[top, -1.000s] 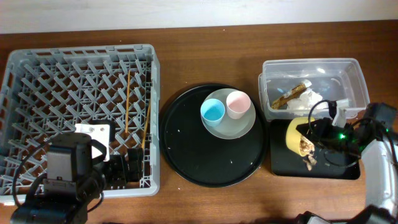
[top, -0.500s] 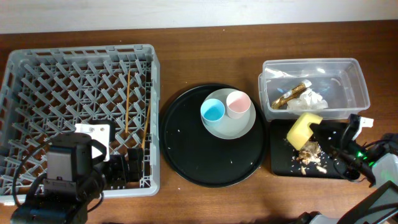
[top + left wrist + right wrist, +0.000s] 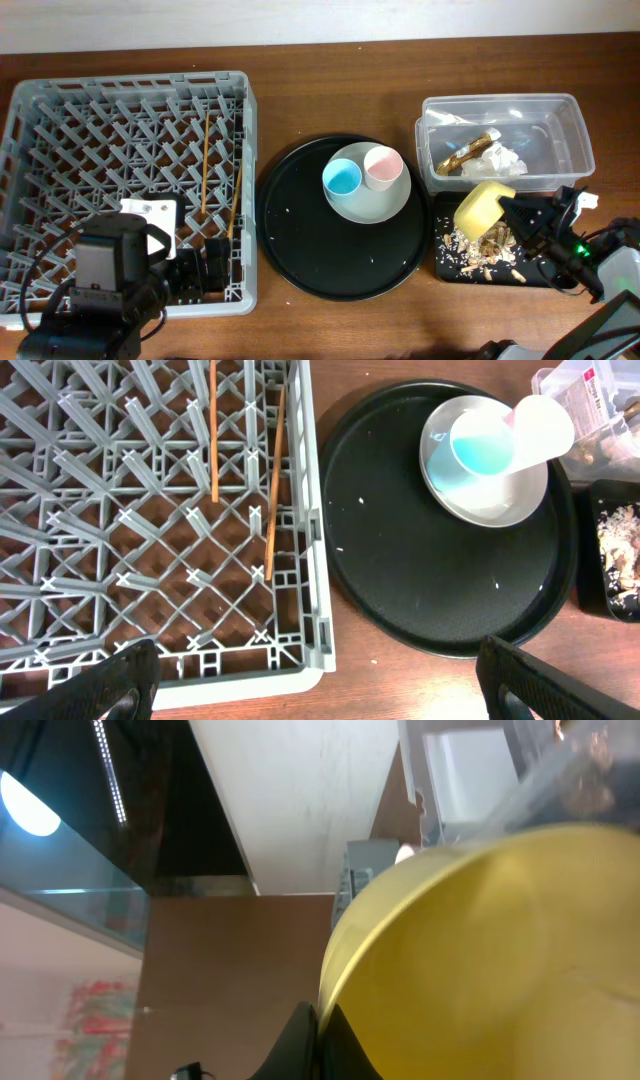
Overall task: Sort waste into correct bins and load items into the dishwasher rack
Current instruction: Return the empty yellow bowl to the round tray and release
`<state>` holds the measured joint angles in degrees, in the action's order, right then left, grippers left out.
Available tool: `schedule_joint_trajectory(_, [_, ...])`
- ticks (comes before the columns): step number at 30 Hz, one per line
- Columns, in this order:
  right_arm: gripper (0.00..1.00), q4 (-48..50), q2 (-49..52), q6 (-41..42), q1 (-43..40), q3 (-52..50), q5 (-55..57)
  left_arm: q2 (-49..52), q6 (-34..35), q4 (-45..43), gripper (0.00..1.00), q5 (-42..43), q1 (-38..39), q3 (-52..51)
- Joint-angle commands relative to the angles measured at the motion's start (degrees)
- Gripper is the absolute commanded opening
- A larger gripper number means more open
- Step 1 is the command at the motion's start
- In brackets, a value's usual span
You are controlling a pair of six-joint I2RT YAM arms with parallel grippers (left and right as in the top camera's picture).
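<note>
Spread wide and holding nothing, the left pincer (image 3: 315,655) hangs over the near edge of the dishwasher rack (image 3: 130,82), where two chopsticks (image 3: 206,160) lie on the lattice floor. To the right, the round black tray (image 3: 300,240) carries the plate (image 3: 385,210) with the blue cup (image 3: 342,179) and pink cup (image 3: 382,166) standing on it. Further right, the clear tub (image 3: 500,101) holds the tissue (image 3: 505,157) and gold foil wrapper (image 3: 468,152). Just below it, food scraps (image 3: 480,252) lie scattered in the shallow black tray (image 3: 540,277). The right pincer (image 3: 508,212) pinches the yellow bowl (image 3: 482,206) by its rim and holds it tipped over that tray.

The risks look plain enough. A rim pinch on a tilted bowl is a thin hold (the wrist view shows little more than yellow wall), so a quick swing could twist it loose. The scraps lie close to the tray's left edge, and crumbs left in the bowl could fall on the desk (image 3: 320,70) or the round tray. A low path towards the rack might clip the cups.
</note>
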<state>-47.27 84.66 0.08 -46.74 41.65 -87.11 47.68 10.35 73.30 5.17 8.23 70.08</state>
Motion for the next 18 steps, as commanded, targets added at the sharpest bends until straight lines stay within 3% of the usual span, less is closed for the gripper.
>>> schedule_joint_trajectory(1, [0.04, -1.73, 0.02, -0.46, -0.22, 0.15, -0.28, -0.17, 0.46, -0.11, 0.99, -0.07, 0.07, 0.15])
schedule_joint_trajectory(3, [0.04, -4.90, -0.22, 1.86, 0.11, 3.61, 10.58, -0.17, 0.46, -0.11, 0.99, -0.07, 0.07, 0.15])
schedule_joint_trajectory(5, [0.04, -14.03, -3.15, -0.22, 3.34, 13.09, 21.51, -0.17, 0.46, -0.11, 1.00, -0.07, 0.07, 0.15])
schedule_joint_trajectory(8, [0.04, -25.79, -8.74, 0.61, 13.94, 30.14, 39.87, -0.17, 0.46, -0.11, 0.99, -0.07, 0.07, 0.15])
schedule_joint_trajectory(9, [0.04, -28.35, -10.69, 3.76, 20.72, 34.60, 50.07, -0.17, 0.48, -0.11, 0.99, -0.07, 0.07, 0.15])
schedule_joint_trajectory(11, [0.04, -28.39, -13.11, 8.72, 32.83, 35.54, 58.16, -0.17, 0.46, -0.11, 0.99, -0.07, 0.07, 0.15])
schedule_joint_trajectory(14, [0.04, -27.43, -11.19, 14.91, 54.73, 35.39, 64.28, -0.17, 0.46, -0.11, 0.99, -0.07, 0.07, 0.15])
schedule_joint_trajectory(18, [0.04, -23.34, -4.22, 21.11, 76.43, 35.39, 71.38, -0.17, 0.46, -0.11, 0.99, -0.07, 0.07, 0.15])
